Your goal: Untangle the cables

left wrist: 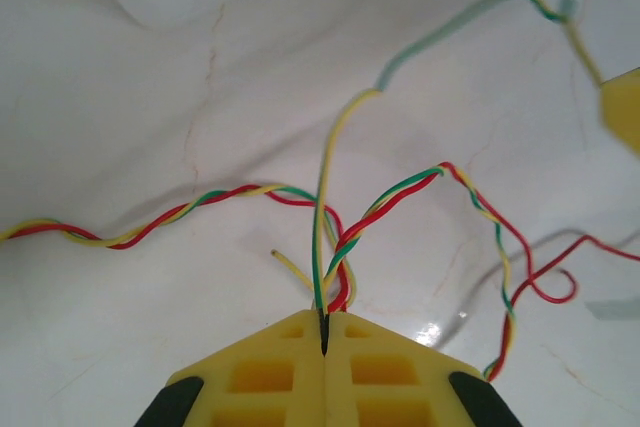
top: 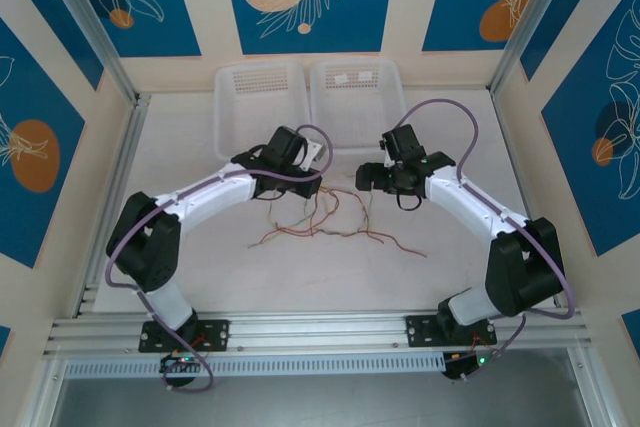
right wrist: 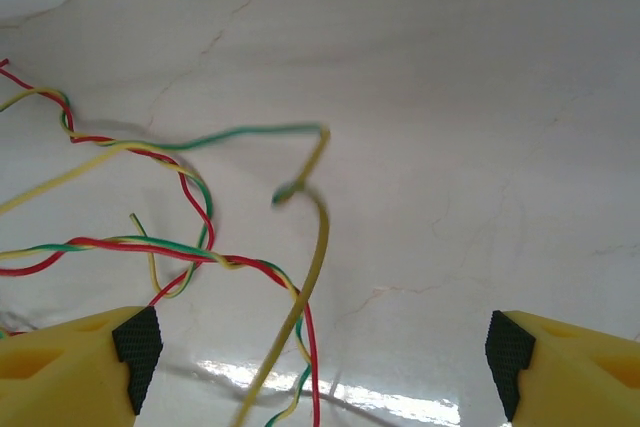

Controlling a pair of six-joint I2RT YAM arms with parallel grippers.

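Cables seen from the top: thin red, yellow and green wires lie in a loose knot on the white table, in the middle between the two arms; two white baskets sit side by side at the far edge.
Top view, left gripper: it points down at the left part of the knot; the pinch is too small to make out here.
Top view, right gripper: it hangs near the right part of the knot, facing the other one; I think the two come from both sides so the wires can be pulled apart.
Left wrist view, left gripper: yellow jaws pressed tight together; a green-and-yellow wire and a red one run into the crack, so it is pinching the cables.
Left wrist view, wires: twisted strands fan out left and right over the table; the pinch likely pins one spot in place.
Right wrist view, right gripper: jaws wide apart, holding nothing; a yellow wire and a red one pass between them.
Right wrist view, cables: most lie to the left; the wide jaws look ready to take a strand.
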